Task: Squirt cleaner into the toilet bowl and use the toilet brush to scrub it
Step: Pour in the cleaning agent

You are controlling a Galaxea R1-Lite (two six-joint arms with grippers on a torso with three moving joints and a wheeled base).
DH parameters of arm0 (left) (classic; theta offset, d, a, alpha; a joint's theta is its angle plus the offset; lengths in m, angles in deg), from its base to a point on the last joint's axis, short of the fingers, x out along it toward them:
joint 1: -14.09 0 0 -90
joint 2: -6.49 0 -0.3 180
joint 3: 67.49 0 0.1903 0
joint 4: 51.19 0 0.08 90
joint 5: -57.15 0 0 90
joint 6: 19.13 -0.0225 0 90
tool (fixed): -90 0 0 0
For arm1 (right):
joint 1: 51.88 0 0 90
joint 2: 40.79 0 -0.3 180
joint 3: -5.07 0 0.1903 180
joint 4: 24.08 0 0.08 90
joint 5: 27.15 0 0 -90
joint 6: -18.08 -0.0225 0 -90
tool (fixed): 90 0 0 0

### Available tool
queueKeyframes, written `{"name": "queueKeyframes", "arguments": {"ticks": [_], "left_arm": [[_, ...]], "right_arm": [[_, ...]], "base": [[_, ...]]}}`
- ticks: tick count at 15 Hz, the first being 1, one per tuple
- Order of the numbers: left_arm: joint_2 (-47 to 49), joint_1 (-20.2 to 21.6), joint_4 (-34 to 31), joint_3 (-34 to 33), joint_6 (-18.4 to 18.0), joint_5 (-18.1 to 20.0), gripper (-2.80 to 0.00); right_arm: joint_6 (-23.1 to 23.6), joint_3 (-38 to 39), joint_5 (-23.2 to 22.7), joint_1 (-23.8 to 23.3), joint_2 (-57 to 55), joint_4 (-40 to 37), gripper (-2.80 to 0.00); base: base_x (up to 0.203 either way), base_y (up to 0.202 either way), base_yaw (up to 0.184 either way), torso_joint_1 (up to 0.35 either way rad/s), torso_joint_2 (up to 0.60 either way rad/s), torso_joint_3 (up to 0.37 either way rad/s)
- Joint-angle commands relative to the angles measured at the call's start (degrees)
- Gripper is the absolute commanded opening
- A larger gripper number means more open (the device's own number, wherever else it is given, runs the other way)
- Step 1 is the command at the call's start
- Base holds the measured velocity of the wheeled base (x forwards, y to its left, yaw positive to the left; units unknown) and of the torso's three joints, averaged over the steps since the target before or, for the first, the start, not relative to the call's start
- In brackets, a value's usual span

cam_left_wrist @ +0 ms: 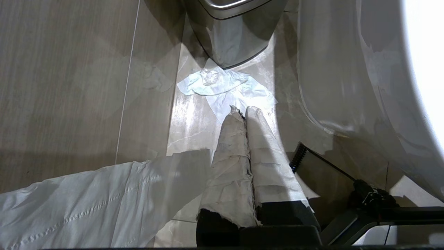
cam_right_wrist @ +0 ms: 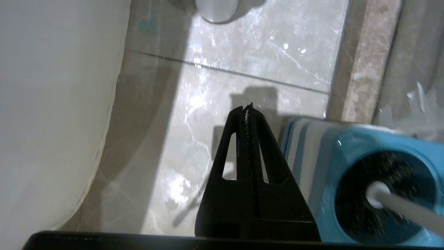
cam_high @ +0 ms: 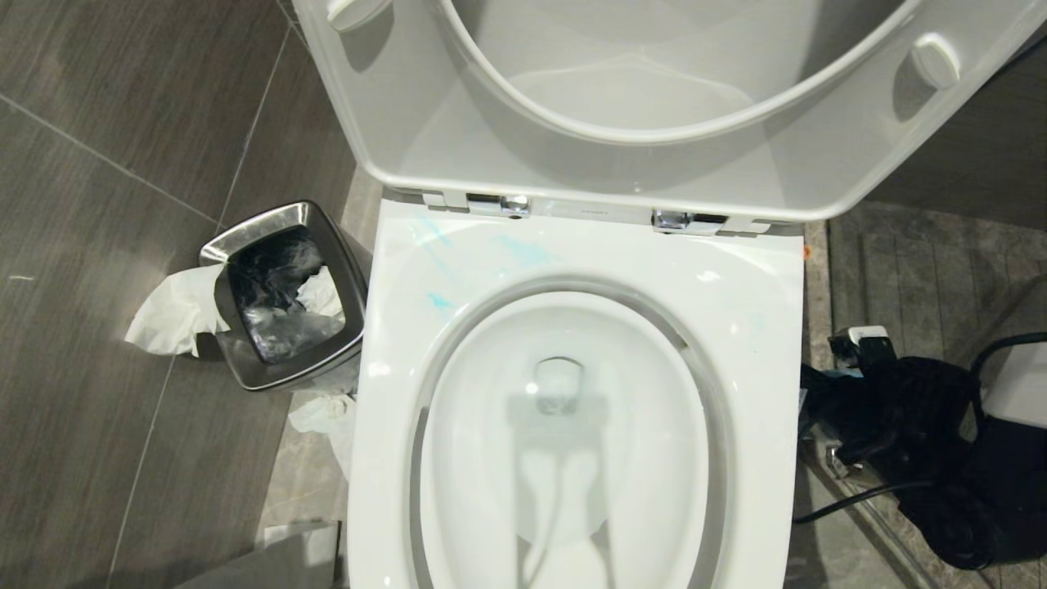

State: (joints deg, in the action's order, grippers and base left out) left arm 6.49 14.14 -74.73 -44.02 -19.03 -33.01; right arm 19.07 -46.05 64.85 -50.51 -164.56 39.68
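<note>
From the head view, you are looking down on the large glossy white ceramic toilet bowl with its white seat and lid raised behind it. Pale turquoise smears of the cleaner are lying on the broad rim at the rear left. A small square steel waste bin is standing just beside the bowl on the left, with crumpled white tissue hanging over its edge. Your black right gripper and arm, with cables, are showing to the right. Your left gripper is not showing here.

In the left wrist view, your left gripper, its fingers wrapped in white paper, is pressed closed and holding nothing, pointing at a crumpled tissue on the pale floor tiles near the bin's base.

In the right wrist view, your right gripper is closed and empty, hanging over the marbled floor between the bowl's outer wall and the square blue holder cup. The toilet brush, white handle and black bristles, is standing in that cup, just beside the gripper.
</note>
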Motion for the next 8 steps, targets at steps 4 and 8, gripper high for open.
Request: {"name": "queueKeyframes", "arguments": {"ticks": [4,8], "left_arm": [[0.1,0.0,0.0,0.0,0.0,0.0,-2.8],[0.1,0.0,0.0,0.0,0.0,0.0,-2.8]], "right_arm": [[0.3,-6.7,0.0,0.0,-4.6,0.5,0.0],[0.4,-10.4,0.0,0.0,-6.5,0.5,0.0]], "base": [[0.0,0.0,0.0,0.0,0.0,0.0],[0.0,0.0,0.0,0.0,0.0,0.0]]}}
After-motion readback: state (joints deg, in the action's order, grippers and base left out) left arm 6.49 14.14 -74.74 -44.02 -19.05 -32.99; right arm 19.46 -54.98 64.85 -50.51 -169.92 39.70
